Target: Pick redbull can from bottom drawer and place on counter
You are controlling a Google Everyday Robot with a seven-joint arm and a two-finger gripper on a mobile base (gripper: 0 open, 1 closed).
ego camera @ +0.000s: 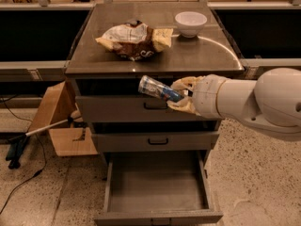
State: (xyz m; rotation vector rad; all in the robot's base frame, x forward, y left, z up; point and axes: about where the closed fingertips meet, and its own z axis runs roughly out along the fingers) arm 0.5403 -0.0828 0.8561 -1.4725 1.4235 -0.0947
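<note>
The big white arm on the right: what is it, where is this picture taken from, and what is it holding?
That is a robot's arm. It ends in a gripper whose two yellowish fingers are closed on the redbull can, a slim blue-and-silver drink can. The can is held tilted in the air in front of the top drawer, just below the edge of the counter. There is only one camera view. It looks down at the drawers from the front, and I cannot say where it is mounted. On that counter lie a crumpled snack bag and a white bowl. The bottom drawer is pulled open and looks empty. A cardboard box stands on the floor to the left.
</note>
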